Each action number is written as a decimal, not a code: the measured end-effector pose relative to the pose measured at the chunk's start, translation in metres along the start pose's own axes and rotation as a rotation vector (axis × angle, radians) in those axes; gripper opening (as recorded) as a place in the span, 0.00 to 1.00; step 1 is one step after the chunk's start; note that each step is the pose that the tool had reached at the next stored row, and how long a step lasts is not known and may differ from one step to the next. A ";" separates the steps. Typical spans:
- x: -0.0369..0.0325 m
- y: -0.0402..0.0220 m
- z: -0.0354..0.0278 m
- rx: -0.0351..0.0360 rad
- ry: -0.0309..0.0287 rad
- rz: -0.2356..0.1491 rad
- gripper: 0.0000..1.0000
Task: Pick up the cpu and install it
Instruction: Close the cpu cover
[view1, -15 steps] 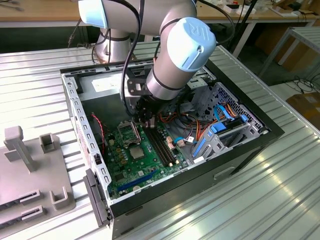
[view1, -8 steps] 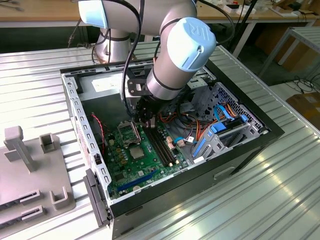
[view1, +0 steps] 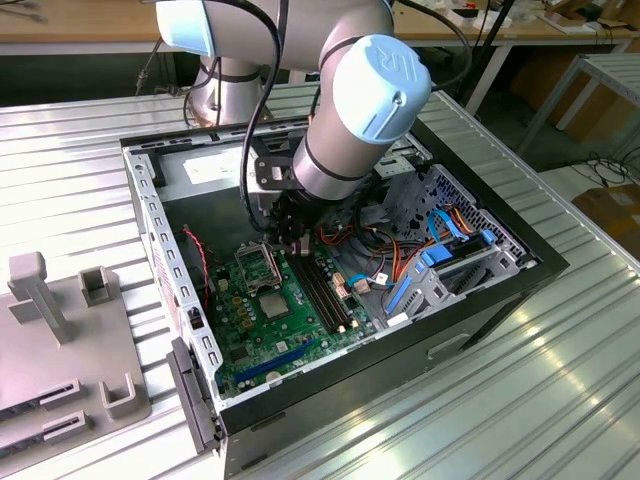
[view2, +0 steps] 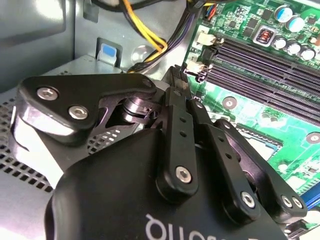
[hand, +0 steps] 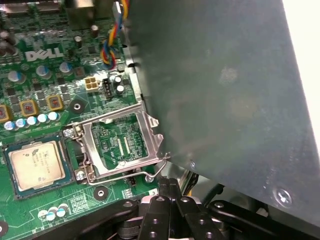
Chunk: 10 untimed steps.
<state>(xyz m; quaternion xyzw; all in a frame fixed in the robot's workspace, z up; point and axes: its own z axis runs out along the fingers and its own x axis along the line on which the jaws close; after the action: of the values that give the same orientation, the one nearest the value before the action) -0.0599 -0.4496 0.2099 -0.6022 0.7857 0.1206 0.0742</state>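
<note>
The open computer case (view1: 350, 392) is overlooked from above and well back in the exterior view. In both wrist views the motherboard (hand: 50, 125) inside it is viewed closely, down along the gripper (hand: 170, 184).

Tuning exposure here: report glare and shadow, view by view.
Exterior view: strong glare on the ribbed metal table; the arm shades the motherboard. First wrist view: cpu evenly lit. Second wrist view: dark gripper against bright motherboard.

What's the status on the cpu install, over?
Gripper shut, empty, beside the open socket frame. Cpu lies flat on the green motherboard next to that frame, uncovered. Grey case wall close by the gripper.
</note>
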 end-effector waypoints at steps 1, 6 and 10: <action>0.0000 -0.0001 0.0001 0.0064 -0.0026 0.023 0.11; 0.0001 0.0004 0.0000 0.0097 -0.0037 0.035 0.11; 0.0002 0.0004 0.0005 0.0089 -0.0034 0.033 0.11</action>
<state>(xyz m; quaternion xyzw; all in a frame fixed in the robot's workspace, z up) -0.0604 -0.4496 0.2094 -0.5888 0.7958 0.1194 0.0763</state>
